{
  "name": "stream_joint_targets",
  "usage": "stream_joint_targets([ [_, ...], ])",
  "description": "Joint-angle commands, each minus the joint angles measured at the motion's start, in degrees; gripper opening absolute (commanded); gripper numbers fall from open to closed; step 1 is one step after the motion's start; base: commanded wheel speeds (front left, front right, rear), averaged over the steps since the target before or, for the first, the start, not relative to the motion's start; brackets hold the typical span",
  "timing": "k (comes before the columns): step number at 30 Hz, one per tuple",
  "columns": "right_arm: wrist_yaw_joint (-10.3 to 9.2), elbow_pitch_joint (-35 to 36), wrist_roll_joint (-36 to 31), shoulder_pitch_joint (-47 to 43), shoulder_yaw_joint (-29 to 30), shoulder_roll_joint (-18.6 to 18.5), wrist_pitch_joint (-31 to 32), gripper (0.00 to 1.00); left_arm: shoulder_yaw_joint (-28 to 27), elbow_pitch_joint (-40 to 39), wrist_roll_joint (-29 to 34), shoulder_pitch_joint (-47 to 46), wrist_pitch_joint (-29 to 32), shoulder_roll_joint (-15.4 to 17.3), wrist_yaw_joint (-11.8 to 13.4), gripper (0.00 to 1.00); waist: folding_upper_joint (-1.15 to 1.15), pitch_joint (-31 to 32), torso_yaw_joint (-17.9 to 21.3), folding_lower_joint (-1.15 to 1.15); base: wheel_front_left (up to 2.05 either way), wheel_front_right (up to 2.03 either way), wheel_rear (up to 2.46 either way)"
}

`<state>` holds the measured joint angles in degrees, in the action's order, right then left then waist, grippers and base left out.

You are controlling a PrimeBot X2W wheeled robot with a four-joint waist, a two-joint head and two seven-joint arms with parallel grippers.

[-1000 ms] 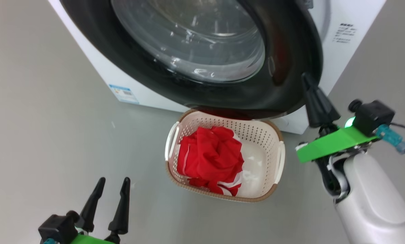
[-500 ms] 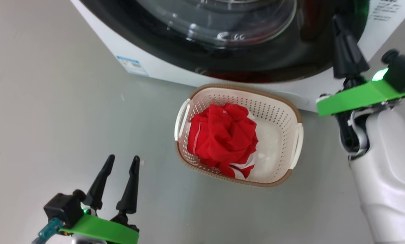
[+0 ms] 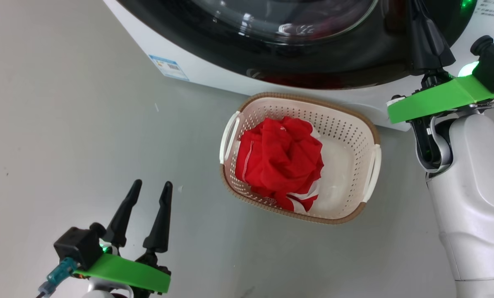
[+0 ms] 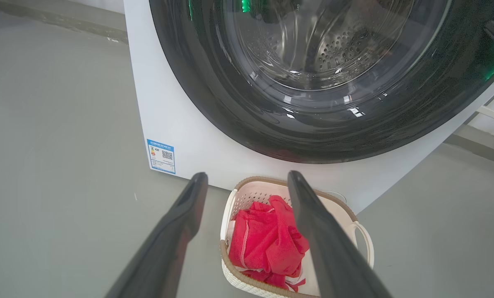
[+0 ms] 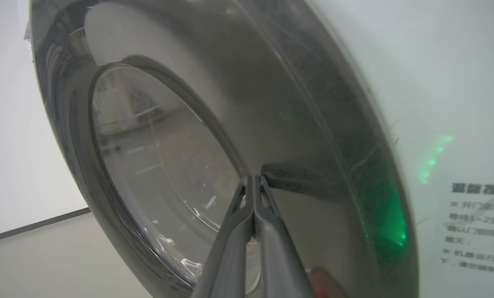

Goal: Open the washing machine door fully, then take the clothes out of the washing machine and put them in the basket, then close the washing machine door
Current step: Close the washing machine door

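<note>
The washing machine door lies close against the front of the white washing machine; I cannot tell if it is latched. My right gripper is shut, its tips touching the glossy black rim beside the glass window. Its dark fingers rise at the upper right of the head view. The red clothes lie bunched in the cream basket on the floor below the door. My left gripper hovers open and empty at the lower left, pointing at the basket and the door.
Grey floor surrounds the basket. A small blue label is stuck low on the machine's front. My pale right forearm stands just right of the basket. A printed notice shows on the machine's face right of the door.
The head camera has tilted down and shifted. The door has swung in toward the machine with my shut right gripper against its rim, uncovering the basket's far edge. The left gripper stays open.
</note>
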<state>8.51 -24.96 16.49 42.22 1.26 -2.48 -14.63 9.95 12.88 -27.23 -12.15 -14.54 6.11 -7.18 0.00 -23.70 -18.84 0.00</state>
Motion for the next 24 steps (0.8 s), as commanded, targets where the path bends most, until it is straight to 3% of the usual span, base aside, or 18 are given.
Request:
stream_joint_targets([
  [1, -1.02, 1.5, 0.0, 1.5, -0.8, -0.4, -0.4, 0.0, -2.2, -0.7, -0.3, -0.4, -0.5, 1.9, -0.3, 1.0, 0.0, 1.2, 0.6, 0.0, 0.0, 0.0, 0.0],
  [5, -1.02, 1.7, 0.6, -2.4, -4.0, -0.4, -0.4, 0.0, -2.8, 0.0, 0.1, 0.6, -0.5, 2.3, -0.3, 1.0, 0.0, 3.7, 1.7, 0.0, 0.0, 0.0, 0.0],
  [6, -1.02, 2.0, 0.9, -3.6, -4.6, -0.4, -0.4, 0.05, -3.0, 0.2, 0.2, 0.9, -0.5, 2.5, -0.3, 1.0, 0.0, 4.4, 2.1, 0.0, 0.0, 0.0, 0.0],
  [8, -1.02, 2.6, 1.5, -6.4, -5.5, -0.4, -0.4, 0.35, -3.1, 0.4, 0.3, 1.6, -0.5, 2.9, -0.3, 1.0, 0.0, 6.0, 2.9, 0.0, 0.0, 0.0, 0.0],
  [9, -1.02, 2.6, 1.5, -6.4, -5.5, -0.4, -0.4, 0.35, -3.1, 0.4, 0.3, 1.6, -0.5, 2.9, -0.3, 1.0, 0.0, 6.0, 2.9, 0.0, 0.0, 0.0, 0.0],
  [10, -1.02, 2.9, 1.8, -7.7, -5.9, -0.4, -0.4, 0.47, -3.3, 0.5, 0.4, 2.0, -0.5, 3.1, -0.3, 1.0, 0.0, 6.7, 3.4, 0.0, 0.0, 0.0, 0.0],
  [12, -1.02, 3.7, 2.5, -10.3, -6.6, -0.4, -0.4, 0.96, -3.7, 0.8, 0.5, 2.9, -0.5, 3.7, -0.3, 1.0, 0.0, 8.2, 4.4, 0.0, 0.0, 0.0, 0.0],
  [13, -1.02, 4.0, 2.7, -11.7, -7.0, -0.4, -0.4, 1.0, -4.0, 0.8, 0.6, 3.3, -0.5, 3.9, -0.3, 1.0, 0.0, 9.0, 5.0, 0.0, 0.0, 0.0, 0.0],
  [24, -1.02, 6.4, 2.9, -25.3, -8.2, -0.4, -0.4, 1.0, -6.4, 1.2, 1.9, 6.8, -0.5, 5.7, -0.3, 1.0, 0.0, 14.5, 10.5, 0.0, 0.0, 0.0, 0.0],
])
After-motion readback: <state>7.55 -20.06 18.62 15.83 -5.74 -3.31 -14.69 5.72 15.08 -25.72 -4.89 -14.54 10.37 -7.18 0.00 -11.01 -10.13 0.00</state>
